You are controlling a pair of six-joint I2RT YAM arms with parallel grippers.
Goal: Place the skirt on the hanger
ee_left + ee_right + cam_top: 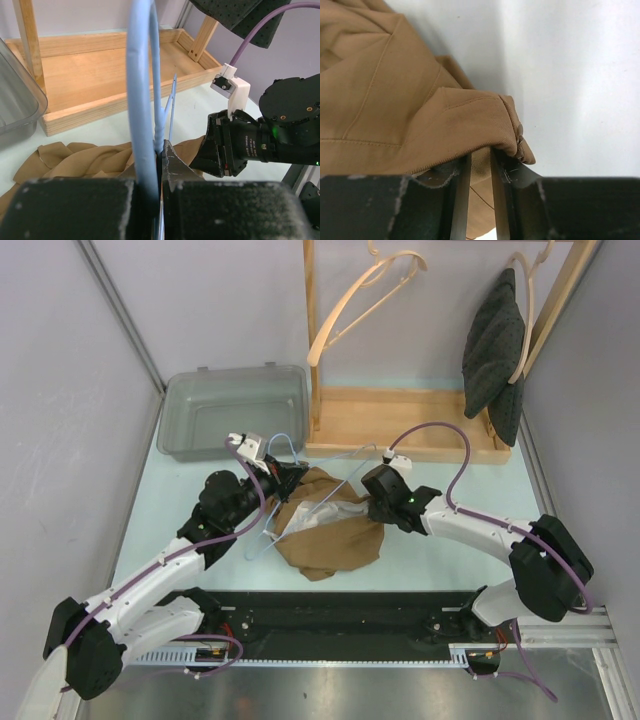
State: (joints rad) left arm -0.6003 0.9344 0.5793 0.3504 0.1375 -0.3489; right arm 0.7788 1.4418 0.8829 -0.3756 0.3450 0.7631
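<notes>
Top external view shows the brown skirt (330, 535) crumpled on the table (450, 550) between the arms, not yet hung. The left gripper (161, 150) is clamped on the blue hanger (142, 100) near its hook, holding it over the cloth. The right gripper (480, 160) seems to pinch a fold at the skirt's edge (perhaps the waistband). Getting the skirt onto the hanger is all left to do.

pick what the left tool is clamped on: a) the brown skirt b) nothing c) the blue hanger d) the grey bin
C: in the left wrist view the left tool is shut on the blue hanger, with the brown skirt lying beneath it.
</notes>
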